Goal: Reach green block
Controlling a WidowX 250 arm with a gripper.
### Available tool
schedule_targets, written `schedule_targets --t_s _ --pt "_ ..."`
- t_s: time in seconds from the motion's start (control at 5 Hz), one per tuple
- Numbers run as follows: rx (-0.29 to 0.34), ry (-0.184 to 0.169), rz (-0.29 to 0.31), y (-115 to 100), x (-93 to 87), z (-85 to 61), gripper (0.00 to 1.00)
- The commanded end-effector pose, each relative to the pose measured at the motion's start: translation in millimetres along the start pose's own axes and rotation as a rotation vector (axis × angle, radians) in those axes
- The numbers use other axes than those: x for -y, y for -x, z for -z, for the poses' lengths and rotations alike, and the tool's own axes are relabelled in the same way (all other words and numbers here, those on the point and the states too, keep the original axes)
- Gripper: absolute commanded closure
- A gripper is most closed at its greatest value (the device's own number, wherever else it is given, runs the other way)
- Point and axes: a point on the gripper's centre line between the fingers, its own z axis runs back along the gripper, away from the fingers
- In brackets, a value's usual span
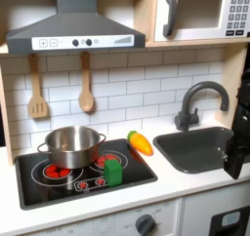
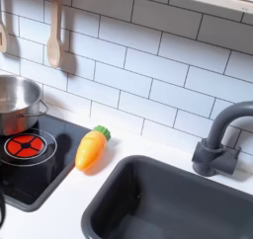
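Note:
The green block stands upright on the black stovetop, near its front right corner, just in front of the steel pot. My gripper is a dark shape at the first exterior view's right edge, over the right side of the sink and far to the right of the block. Whether its jaws are open or shut is too dark and cropped to make out. Nothing is visibly held.
An orange carrot with a green tip lies on the counter between the stove and the sink. A dark faucet rises behind the sink. The pot sits on the stove; wooden utensils hang on the tiled wall.

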Motion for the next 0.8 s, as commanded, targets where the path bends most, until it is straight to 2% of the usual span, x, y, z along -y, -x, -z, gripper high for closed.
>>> schedule_targets --t_s 0.0,0.4,0.6 --pt "0.000 0.000 -0.002 0 -0.2 0.0 0.00" --pt "-0.009 -0.022 0.038 -23 -10.0 11.0 0.00" --pt "-0.001 -0.047 0.055 -36 -19.2 13.0 0.00"
